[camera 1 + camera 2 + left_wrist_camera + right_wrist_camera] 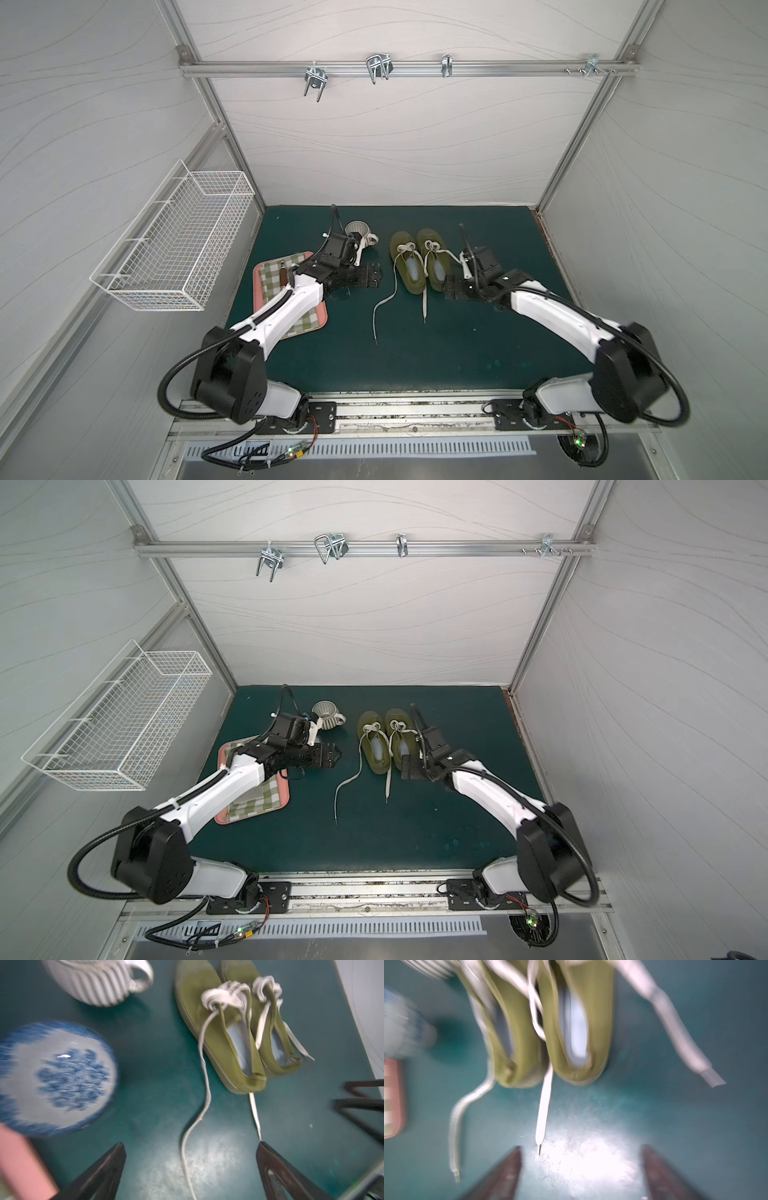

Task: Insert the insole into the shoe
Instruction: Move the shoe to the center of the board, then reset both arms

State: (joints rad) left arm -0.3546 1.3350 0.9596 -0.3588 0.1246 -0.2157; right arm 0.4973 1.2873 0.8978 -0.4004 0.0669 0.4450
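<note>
Two olive shoes [400, 240] lie side by side mid-frame in both top views, heels pointing down-frame, with a pale insole [437, 271] showing in each. The right gripper [448, 287], spread and empty, sits just beside the rightmost heel. The left gripper [379, 276], likewise spread, is farther off. Laces [406, 248] hide the insoles' fronts, and the wrist views are blurred.

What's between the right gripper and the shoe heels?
Ahead of the right gripper: only bare mat and one loose lace end, in the right wrist view.
</note>
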